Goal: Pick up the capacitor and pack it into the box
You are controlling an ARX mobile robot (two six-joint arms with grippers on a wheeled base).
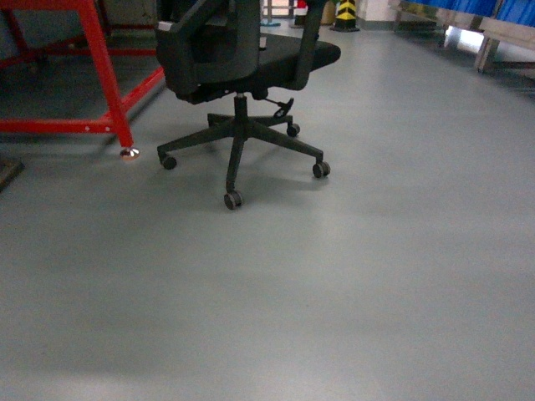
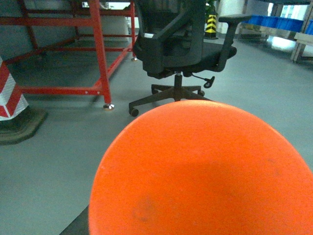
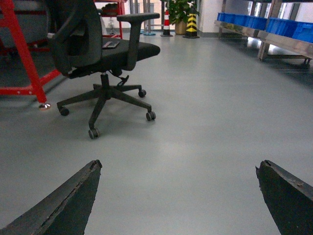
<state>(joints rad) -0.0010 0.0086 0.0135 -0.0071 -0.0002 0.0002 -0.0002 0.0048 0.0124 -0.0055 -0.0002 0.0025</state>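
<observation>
Facing a bare grey floor point(image 1: 351, 276), we see a black office chair point(image 1: 238, 75) on castors beside a red steel frame point(image 1: 100, 75); blue crates point(image 3: 274, 24) line a shelf far right; our right gripper point(image 3: 178, 196) stands wide open, holding nothing; an orange dome point(image 2: 200, 171) blocks the left wrist view, so its jaws cannot be judged; no box or capacitor shows.

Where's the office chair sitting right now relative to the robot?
The black office chair stands ahead on the grey floor, upper centre-left in the head view, just right of the red metal frame. Both wrist views show it too.
</observation>
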